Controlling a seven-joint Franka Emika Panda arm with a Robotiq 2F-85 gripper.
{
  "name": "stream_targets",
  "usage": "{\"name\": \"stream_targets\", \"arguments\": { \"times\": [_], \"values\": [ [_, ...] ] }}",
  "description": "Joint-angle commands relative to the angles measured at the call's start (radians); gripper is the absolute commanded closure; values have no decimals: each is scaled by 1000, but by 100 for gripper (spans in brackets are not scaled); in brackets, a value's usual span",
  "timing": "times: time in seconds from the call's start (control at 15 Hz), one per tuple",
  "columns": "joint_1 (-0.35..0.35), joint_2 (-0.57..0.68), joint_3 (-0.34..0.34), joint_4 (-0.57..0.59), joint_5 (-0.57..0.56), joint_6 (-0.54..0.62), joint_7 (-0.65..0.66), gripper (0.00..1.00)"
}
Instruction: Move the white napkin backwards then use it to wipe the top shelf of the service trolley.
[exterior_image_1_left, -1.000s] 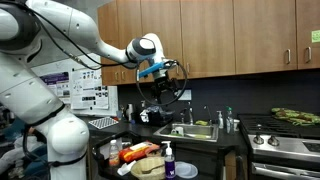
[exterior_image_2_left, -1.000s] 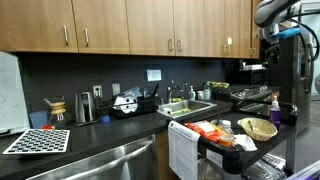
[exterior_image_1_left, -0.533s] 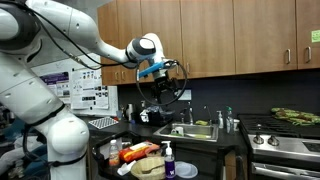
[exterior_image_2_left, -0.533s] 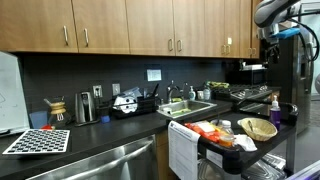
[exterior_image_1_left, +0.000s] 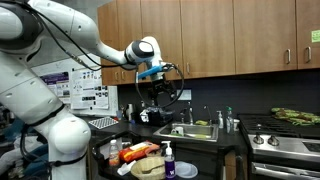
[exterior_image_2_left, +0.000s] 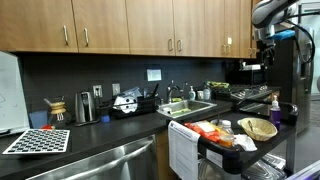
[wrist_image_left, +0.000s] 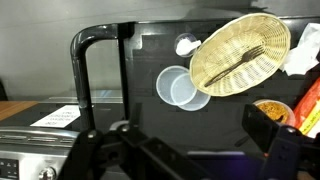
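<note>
Wrist view: the gripper (wrist_image_left: 180, 150) hangs wide open and empty above the top shelf (wrist_image_left: 150, 50); the white napkin (wrist_image_left: 305, 50) lies right of the wicker basket (wrist_image_left: 240, 52), so shift right before descending

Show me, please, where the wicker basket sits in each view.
Exterior view: wicker basket at bottom centre, left of the purple bottle.
Exterior view: lower right, on the trolley.
Wrist view: upper right.
Shared landmark: orange packaging near the basket, in all three.
</note>
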Motion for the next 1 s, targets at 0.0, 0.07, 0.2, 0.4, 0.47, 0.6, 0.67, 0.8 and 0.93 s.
{"name": "stream_targets", "arguments": {
  "times": [0.0,0.07,0.2,0.4,0.47,0.6,0.67,0.8,0.93],
  "values": [
    [32,-4,19,-27,22,18,14,0],
    [42,-6,23,-36,27,24,11,0],
    [60,-10,35,-59,44,41,21,0],
    [83,-15,60,-100,61,77,38,0],
    [89,-13,68,-111,66,90,45,0],
    [98,-12,83,-133,78,110,60,0],
    [103,-13,91,-146,84,123,69,0],
    [113,-14,104,-169,96,143,82,0],
    [122,-16,118,-193,107,160,90,0]
  ]
}}
